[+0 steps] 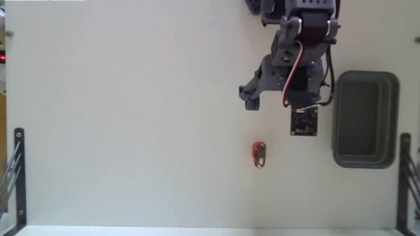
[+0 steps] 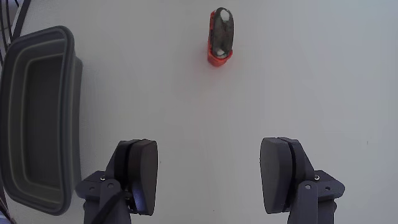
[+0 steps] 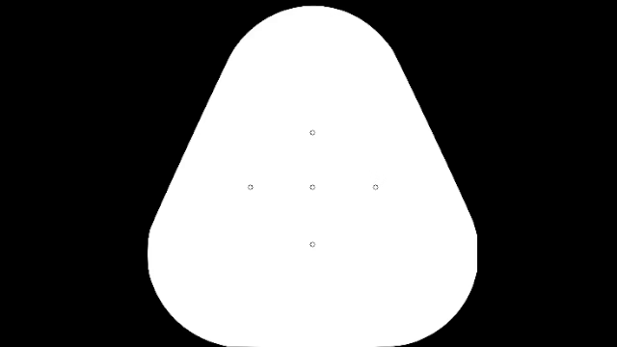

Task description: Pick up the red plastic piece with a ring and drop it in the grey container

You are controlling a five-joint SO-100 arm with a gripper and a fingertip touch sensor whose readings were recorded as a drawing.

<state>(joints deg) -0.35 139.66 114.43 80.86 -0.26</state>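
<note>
While the arm hangs above the white table (image 1: 131,131), the parts read as follows.
Gripper (image 2: 208,180): fingers (image 2: 144,174) spread wide, nothing between them.
Red plastic piece with a ring (image 2: 220,36): flat on the table ahead of the fingertips, well apart, no obstacle between.
Grey container (image 2: 68,81): left of the gripper in the wrist view, empty.
Black brackets (image 1: 16,170): at the table edges, far off.
</note>
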